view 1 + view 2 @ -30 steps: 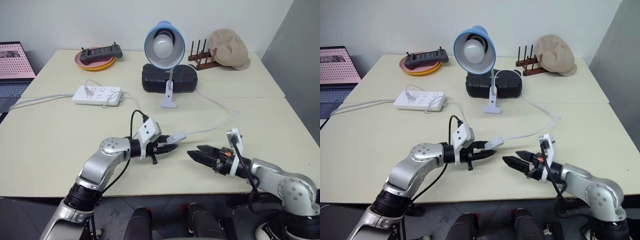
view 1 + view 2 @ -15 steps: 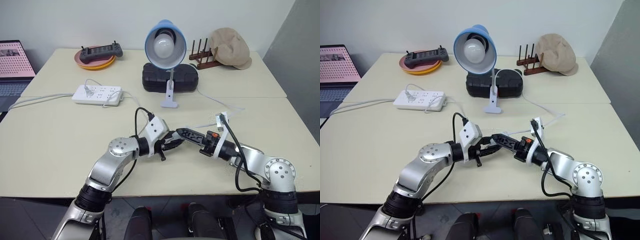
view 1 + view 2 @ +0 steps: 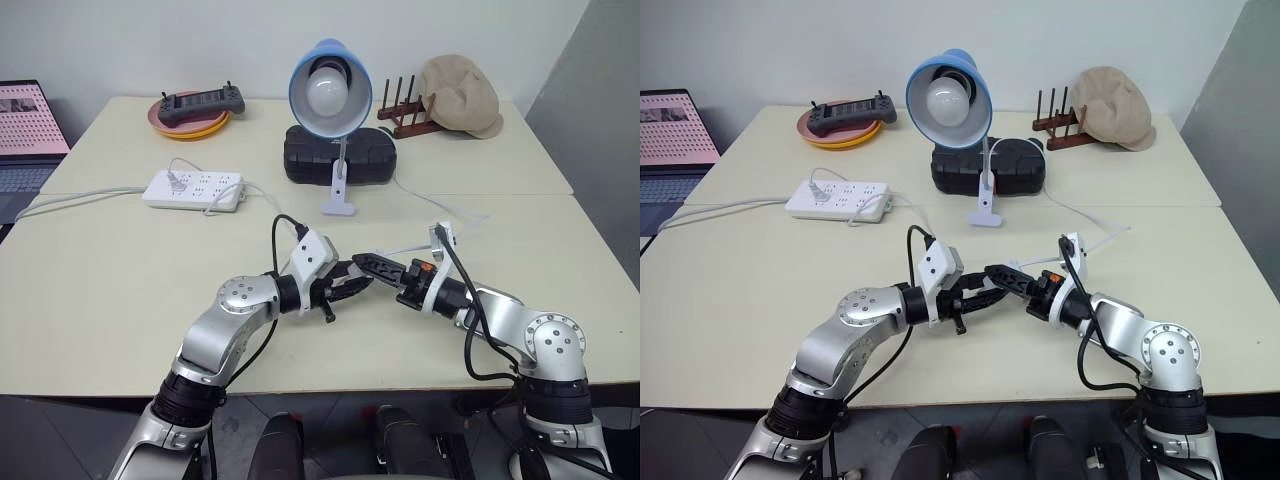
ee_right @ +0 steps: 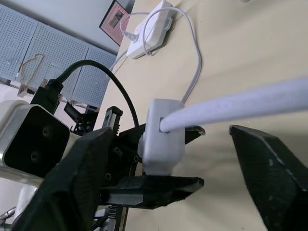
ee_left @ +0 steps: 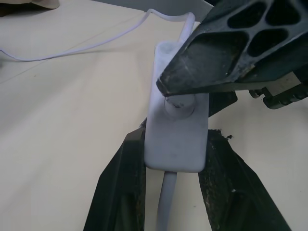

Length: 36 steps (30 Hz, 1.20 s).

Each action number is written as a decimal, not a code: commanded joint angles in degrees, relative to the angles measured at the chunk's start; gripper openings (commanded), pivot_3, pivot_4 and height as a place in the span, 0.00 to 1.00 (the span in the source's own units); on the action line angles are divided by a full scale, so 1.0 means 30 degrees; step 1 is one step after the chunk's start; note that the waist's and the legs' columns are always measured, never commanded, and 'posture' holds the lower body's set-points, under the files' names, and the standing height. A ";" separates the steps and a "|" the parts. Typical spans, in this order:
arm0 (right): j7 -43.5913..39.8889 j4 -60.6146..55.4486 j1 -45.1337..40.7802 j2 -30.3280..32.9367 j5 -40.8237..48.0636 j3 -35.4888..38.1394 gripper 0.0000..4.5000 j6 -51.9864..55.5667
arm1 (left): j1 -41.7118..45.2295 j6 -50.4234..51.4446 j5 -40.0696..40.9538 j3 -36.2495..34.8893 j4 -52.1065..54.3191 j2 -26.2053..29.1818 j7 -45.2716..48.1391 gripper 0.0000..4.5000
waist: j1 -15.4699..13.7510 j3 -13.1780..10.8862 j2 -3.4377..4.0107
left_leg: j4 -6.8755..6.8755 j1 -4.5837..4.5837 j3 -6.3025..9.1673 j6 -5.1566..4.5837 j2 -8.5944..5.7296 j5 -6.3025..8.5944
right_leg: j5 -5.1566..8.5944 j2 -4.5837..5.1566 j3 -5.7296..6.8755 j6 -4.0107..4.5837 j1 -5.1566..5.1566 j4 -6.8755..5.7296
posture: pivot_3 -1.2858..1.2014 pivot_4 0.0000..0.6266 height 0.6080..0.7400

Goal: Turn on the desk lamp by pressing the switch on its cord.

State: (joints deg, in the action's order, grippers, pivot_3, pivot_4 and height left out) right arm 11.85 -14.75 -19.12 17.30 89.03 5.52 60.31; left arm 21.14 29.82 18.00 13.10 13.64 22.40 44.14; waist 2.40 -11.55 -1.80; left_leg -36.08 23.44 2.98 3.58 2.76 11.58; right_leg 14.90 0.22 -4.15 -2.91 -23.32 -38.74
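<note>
The desk lamp (image 3: 329,88), blue shade and white bulb facing me, stands clipped at the table's middle back. Its thin white cord (image 3: 440,215) loops right, then runs back to the white switch (image 5: 175,134), held just above the table's front centre. My left gripper (image 3: 350,283) is shut on the switch's sides. My right gripper (image 3: 372,266) meets it from the right, open, its fingers astride the switch (image 4: 162,137) and the cord (image 4: 250,103). One right finger (image 5: 231,43) has its tip on the switch's round button.
A white power strip (image 3: 194,188) lies at the back left with its own cable. Behind the lamp sit a black case (image 3: 339,156), a plate with a controller (image 3: 200,108), a wooden rack (image 3: 398,112) and a beige hat (image 3: 458,95). A laptop (image 3: 28,130) is far left.
My right gripper has swung in from the right, rolled over, and come onto the switch held by my left gripper. The left gripper has kept its grip and barely moved.
</note>
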 commanded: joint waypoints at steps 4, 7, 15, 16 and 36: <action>-0.0766 -0.0626 -0.0221 0.0412 -0.0010 -0.0236 0.52 -0.0106 | 0.0154 -0.0003 0.0371 -0.0429 0.0833 -0.0019 -0.0052 0.25 | -0.0001 0.0000 0.0000 | 0.0006 0.0011 -0.0001 0.0000 0.0000 0.0000 | -0.0001 0.0000 0.0000 -0.0001 -0.0003 0.0023 | 0.52 0.24 1.00; -0.1007 -0.0671 -0.0262 0.0521 -0.0331 -0.0453 0.39 -0.0084 | 0.0190 0.0043 0.0400 -0.0506 0.0832 -0.0019 -0.0086 0.25 | -0.0002 0.0000 0.0001 | 0.0010 0.0017 -0.0001 0.0000 0.0000 0.0001 | -0.0001 0.0000 0.0001 -0.0002 -0.0007 0.0032 | 0.52 0.24 1.00; -0.1498 -0.0756 -0.0315 0.0663 -0.0957 -0.0780 0.13 -0.0198 | -0.0015 0.0274 0.0453 -0.0648 0.1163 0.0054 -0.0216 0.25 | -0.0001 0.0000 0.0001 | 0.0012 0.0045 0.0001 0.0000 0.0002 0.0001 | 0.0003 0.0001 0.0003 0.0005 -0.0028 0.0046 | 0.52 0.24 1.00; -0.1572 -0.0774 -0.0326 0.0702 -0.1059 -0.0811 0.13 -0.0181 | -0.0031 0.0287 0.0457 -0.0649 0.1192 0.0063 -0.0234 0.25 | -0.0003 -0.0001 0.0001 | 0.0012 0.0057 0.0001 0.0000 0.0002 0.0001 | 0.0004 0.0001 0.0003 0.0006 -0.0038 0.0049 | 0.52 0.24 1.00; -0.2636 -0.1352 -0.0469 0.0821 -0.2077 -0.0942 0.45 -0.0149 | 0.0020 -0.0022 0.0401 -0.0679 0.0941 0.0273 -0.0141 0.25 | -0.0003 -0.0001 0.0002 | 0.0015 0.0132 0.0002 0.0000 0.0002 0.0001 | -0.0002 0.0001 0.0008 -0.0005 -0.0108 0.0060 | 0.52 0.24 1.00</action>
State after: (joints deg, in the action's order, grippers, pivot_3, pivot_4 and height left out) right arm 5.28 -16.28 -20.20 19.21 81.64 1.65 59.88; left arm 20.58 30.82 18.06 12.39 14.11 23.02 43.37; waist 2.39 -11.55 -1.79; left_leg -36.03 23.84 2.99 3.58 2.76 11.59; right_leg 14.89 0.23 -4.13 -2.93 -23.64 -38.55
